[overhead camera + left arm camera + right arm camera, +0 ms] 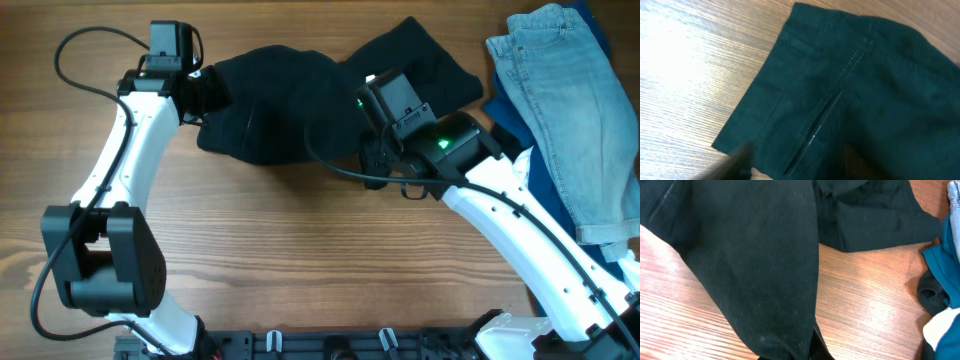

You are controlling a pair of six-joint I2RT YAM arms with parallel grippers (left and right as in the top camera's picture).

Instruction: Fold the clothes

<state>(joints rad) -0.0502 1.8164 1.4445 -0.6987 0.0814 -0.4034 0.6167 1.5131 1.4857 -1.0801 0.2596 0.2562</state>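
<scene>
Two claws at one black garment [270, 110], which lies crumpled on the wooden table [300, 250] and spans the gap between them.

The left claw [205, 92] sits at the garment's near end. In its wrist view, two blurred fingers stand apart to the right of a hemmed corner [722, 144], with the cloth running away ahead of them. Whether they pinch the cloth cannot be told.

The right claw [800, 352] is clenched on the garment's other end. A broad sheet of fabric rises from the table to its tips, and the rest lies folded ahead of it and to its right. Further to its right are a dark blue fabric [940, 265] and light jeans [570, 110], both apart from the work.

Handling, as judged:
- The cloth looks soft, matte and limp. It is light enough to lift by one edge, but it sags and bunches wherever it is unsupported.
- It appears neither fragile nor slippery, though a shallow pinch on a single layer may slide off.
- The best holds are at the doubled hem and the stitched seam [855, 55] ahead of the left claw. The fabric is thicker there and will keep a straight edge.
- The two holds should be well apart, so the span between the claws pulls flat.
</scene>
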